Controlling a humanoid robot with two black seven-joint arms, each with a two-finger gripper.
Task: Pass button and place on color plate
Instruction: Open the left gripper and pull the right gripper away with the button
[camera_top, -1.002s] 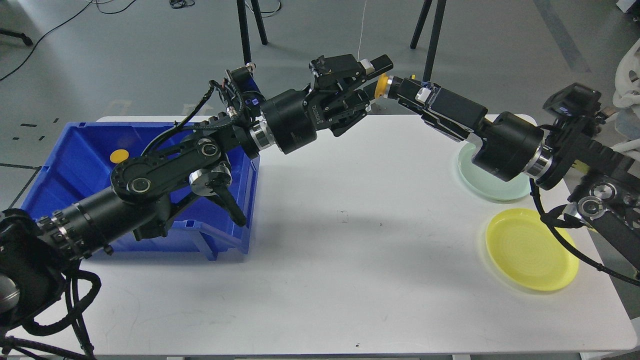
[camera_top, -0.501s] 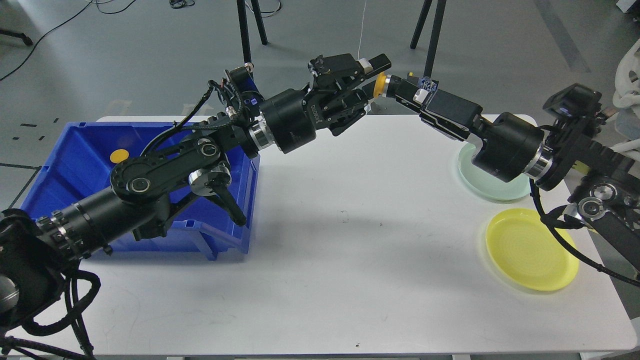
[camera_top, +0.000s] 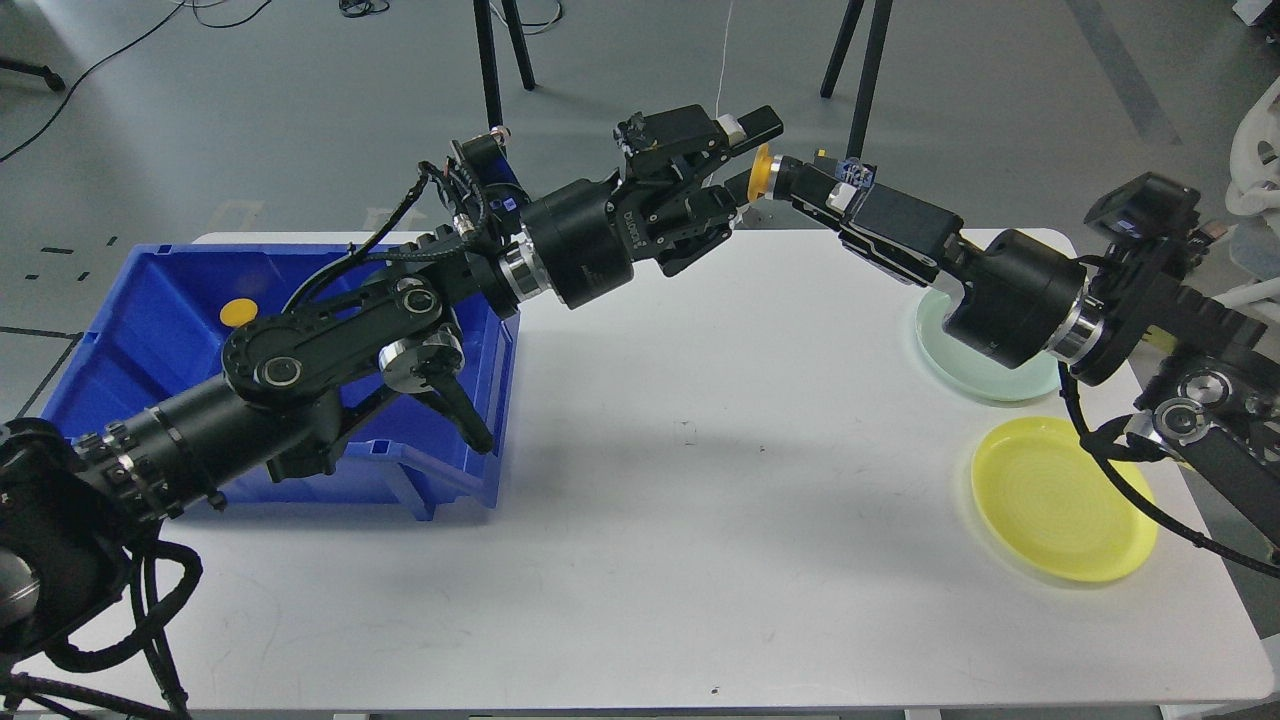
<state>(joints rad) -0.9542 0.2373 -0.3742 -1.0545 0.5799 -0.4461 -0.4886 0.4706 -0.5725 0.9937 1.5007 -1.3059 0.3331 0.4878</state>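
Note:
A yellow button is held in the air above the table's far edge, between my two grippers. My right gripper reaches in from the right and is shut on the button's right side. My left gripper faces it from the left. Its fingers are spread, one above and one below the button's left edge. A second yellow button lies in the blue bin. A yellow plate and a pale green plate lie at the table's right side.
The white table carries the blue bin at its left end, under my left arm. My right forearm hangs over the pale green plate. Tripod legs stand on the floor behind the table.
My right gripper has barely moved, and the button now shows more edge-on. My left gripper has barely moved.

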